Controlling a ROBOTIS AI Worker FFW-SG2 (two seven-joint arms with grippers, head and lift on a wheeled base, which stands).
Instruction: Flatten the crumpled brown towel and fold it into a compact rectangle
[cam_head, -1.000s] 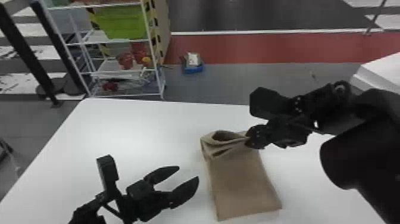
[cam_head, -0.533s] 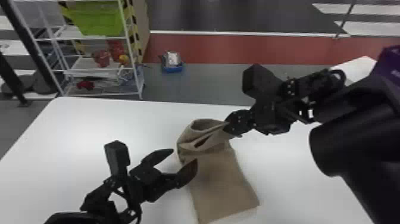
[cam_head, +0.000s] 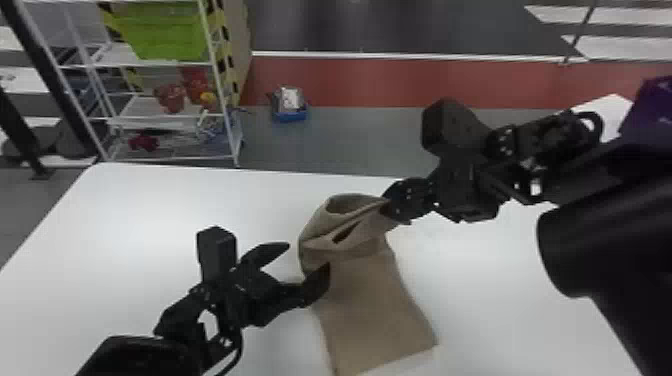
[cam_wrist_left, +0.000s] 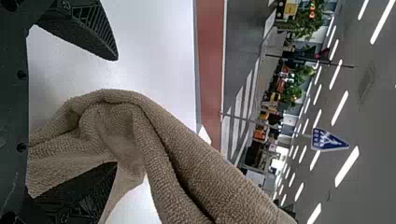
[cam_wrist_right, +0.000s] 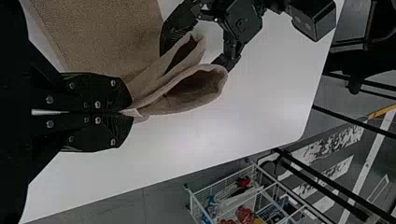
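The brown towel (cam_head: 370, 305) lies lengthwise on the white table, its far end lifted into loose loops. At that end's right corner my right gripper (cam_head: 387, 205) is closed on the fabric; in the right wrist view the right gripper (cam_wrist_right: 125, 112) pinches the towel (cam_wrist_right: 112, 37) edge between its pressed-together fingers. My left gripper (cam_head: 309, 265) stands open at the towel's left side, one finger overlapping the cloth. In the left wrist view, towel folds (cam_wrist_left: 121, 126) reach into the space between the spread fingers of the left gripper (cam_wrist_left: 114, 112), partly covering one finger.
The white table (cam_head: 150, 210) extends on both sides of the towel. Beyond its far edge stand a white wire shelf (cam_head: 165, 117) with a green bin (cam_head: 165, 35) and a small blue box (cam_head: 290, 107) on the floor.
The head view has shifted. My left gripper has come closer to the towel, and its finger now overlaps the cloth; the raised end bulges more.
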